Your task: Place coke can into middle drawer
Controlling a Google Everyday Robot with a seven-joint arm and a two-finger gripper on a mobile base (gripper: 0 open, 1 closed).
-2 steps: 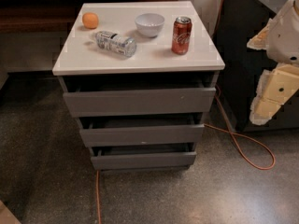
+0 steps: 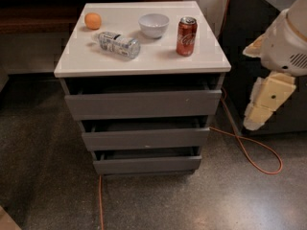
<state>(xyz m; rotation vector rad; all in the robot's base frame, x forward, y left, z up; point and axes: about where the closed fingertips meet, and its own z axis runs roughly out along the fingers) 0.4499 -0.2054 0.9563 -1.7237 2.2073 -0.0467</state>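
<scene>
Plainly, the can [image 2: 186, 36] stood upright on the counter [image 2: 158, 57]; the hand [image 2: 261, 107] hung off right, its grip open and empty

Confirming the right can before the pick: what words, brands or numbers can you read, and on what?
Small red aluminium soda can: white script down its side, too blurred to read.
Clear plastic bottle lying on the white cabinet top: white label, print too small to read.
White bowl, orange fruit, three grey drawer fronts: no text.
Cream pincer, hanging right of the cabinet: no text visible.
</scene>
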